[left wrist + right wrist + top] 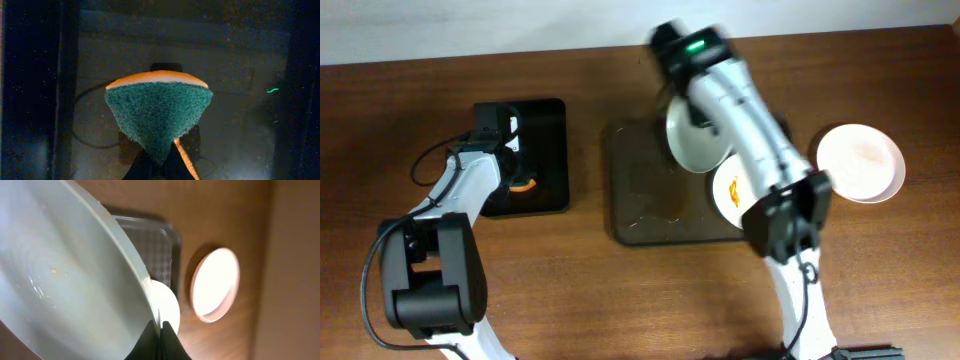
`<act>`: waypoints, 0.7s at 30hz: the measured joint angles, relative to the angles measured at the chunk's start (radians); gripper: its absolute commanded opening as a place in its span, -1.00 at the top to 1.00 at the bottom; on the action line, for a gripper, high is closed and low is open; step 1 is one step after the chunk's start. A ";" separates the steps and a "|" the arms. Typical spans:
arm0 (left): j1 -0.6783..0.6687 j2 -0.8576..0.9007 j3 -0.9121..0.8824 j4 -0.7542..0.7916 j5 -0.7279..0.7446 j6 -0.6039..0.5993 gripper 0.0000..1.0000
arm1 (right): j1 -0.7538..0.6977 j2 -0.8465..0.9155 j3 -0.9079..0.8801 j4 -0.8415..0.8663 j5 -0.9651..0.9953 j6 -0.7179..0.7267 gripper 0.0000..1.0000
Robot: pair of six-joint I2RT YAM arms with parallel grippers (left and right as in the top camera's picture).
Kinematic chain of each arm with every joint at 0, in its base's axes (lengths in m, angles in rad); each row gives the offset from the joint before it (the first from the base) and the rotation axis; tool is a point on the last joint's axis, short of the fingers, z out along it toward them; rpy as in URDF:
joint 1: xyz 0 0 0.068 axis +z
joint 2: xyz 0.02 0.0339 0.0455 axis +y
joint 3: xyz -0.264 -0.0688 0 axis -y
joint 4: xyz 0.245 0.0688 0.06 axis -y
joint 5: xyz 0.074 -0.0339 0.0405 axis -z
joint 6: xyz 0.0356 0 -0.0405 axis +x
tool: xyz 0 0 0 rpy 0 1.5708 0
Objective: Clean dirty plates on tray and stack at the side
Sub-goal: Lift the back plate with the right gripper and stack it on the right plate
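right jaws grip tilted plate [65, 280] by rim | left jaws pinch sponge [157, 112], well left | side plate [860, 162] nearer right arm [750, 130]

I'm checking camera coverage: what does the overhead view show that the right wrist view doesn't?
Only overhead: the sponge and the small black tray. Only right wrist: the right hand pinching the rim of the held plate. Both: that plate, the brown tray, and a white plate beside it.
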 measured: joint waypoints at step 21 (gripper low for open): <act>0.000 0.000 0.000 0.009 0.003 0.000 1.00 | -1.195 -0.022 -0.438 0.232 -0.785 -0.208 0.70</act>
